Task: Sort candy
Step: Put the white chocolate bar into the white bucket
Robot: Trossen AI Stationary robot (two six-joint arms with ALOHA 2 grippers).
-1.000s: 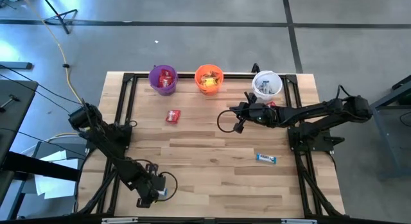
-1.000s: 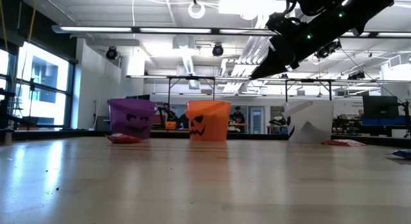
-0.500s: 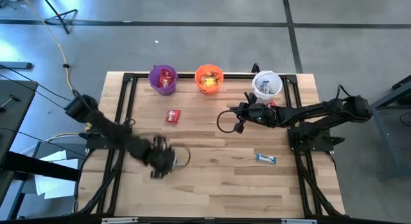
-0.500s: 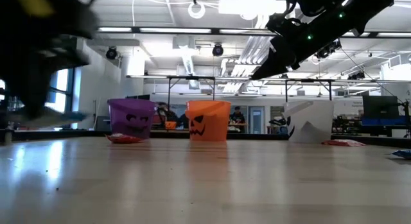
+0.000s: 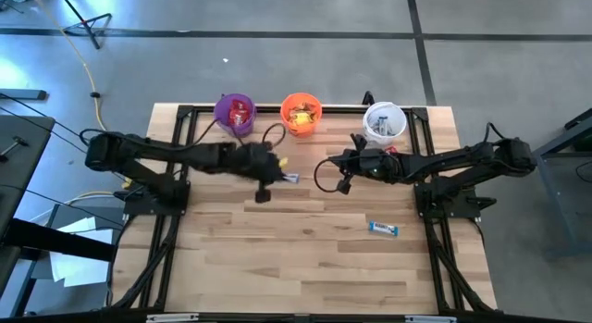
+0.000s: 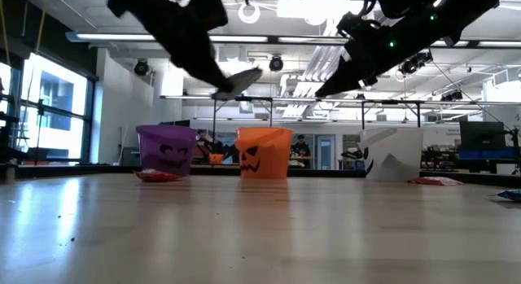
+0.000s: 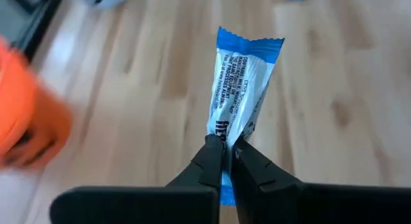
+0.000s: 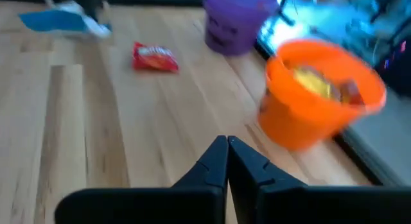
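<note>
— From above, where was the candy?
— The left gripper (image 5: 277, 172) hung below the orange bucket (image 5: 301, 114), clamped on a blue-and-white bar (image 5: 289, 178); another bar (image 5: 383, 229) lay near the right arm's base.
— And level with the table?
— The bar (image 6: 238, 80) rode high.
— At the left wrist?
— Fingers (image 7: 212, 161) pinched one end; the wrapper (image 7: 241, 95) looked light, crinkly, slippery. Mid-body would probably hold steadier.
— The right gripper (image 8: 227, 161)?
— Pressed together, empty, with a red packet (image 8: 155, 57) on the table beyond.

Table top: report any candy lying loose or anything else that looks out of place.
One blue-and-white bar lies loose on the table near the right arm's base, outside the buckets. A red packet also lies loose near the purple bucket. Nothing looks spilled or damaged.
</note>
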